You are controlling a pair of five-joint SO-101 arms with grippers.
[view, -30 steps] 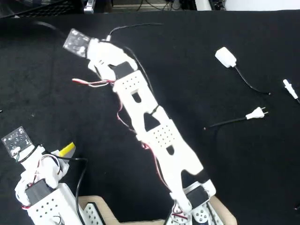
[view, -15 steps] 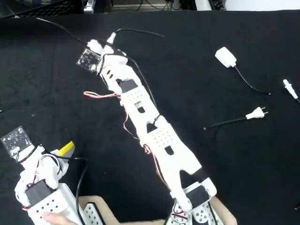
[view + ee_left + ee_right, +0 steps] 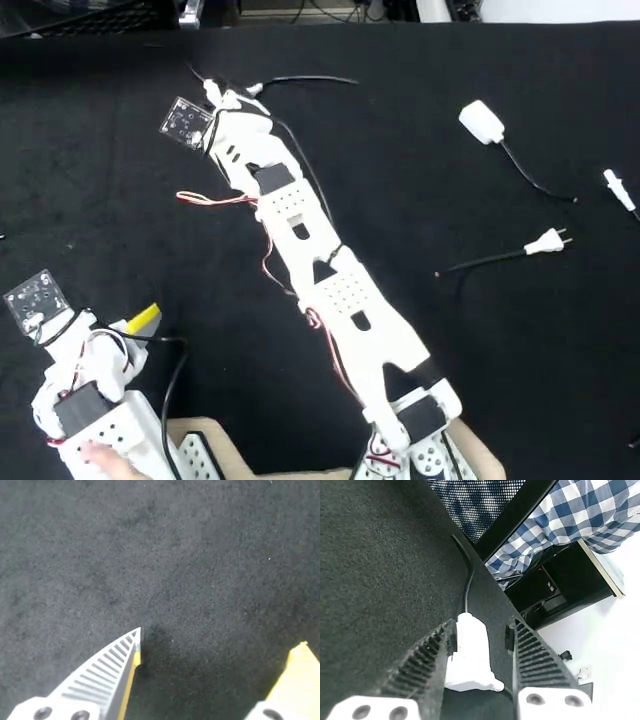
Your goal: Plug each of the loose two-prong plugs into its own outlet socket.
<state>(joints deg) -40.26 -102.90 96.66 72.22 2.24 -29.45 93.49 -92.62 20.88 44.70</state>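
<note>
My right gripper (image 3: 222, 97) is stretched to the far left of the black cloth, opening around a white connector piece (image 3: 470, 652). That piece's black cable (image 3: 466, 577) runs off toward the table's far edge. A second white cable end (image 3: 255, 88) lies just beside the gripper. A white two-prong plug (image 3: 548, 240) lies loose at the right, and another white plug (image 3: 620, 188) lies at the right edge. A white socket block (image 3: 482, 122) sits at the back right. My left gripper (image 3: 220, 637) hangs open over bare cloth at the near left, its yellow finger (image 3: 145, 318) showing from above.
The right arm's long white links (image 3: 340, 290) cross the middle of the cloth diagonally. Thin black cables (image 3: 530, 180) trail from the plugs at the right. A checked cloth and dark boxes (image 3: 555, 585) lie beyond the far edge.
The right arm's wrist has turned and shifted a little to the right near the far edge, and the cables beside it moved along. The left arm has stayed still.
</note>
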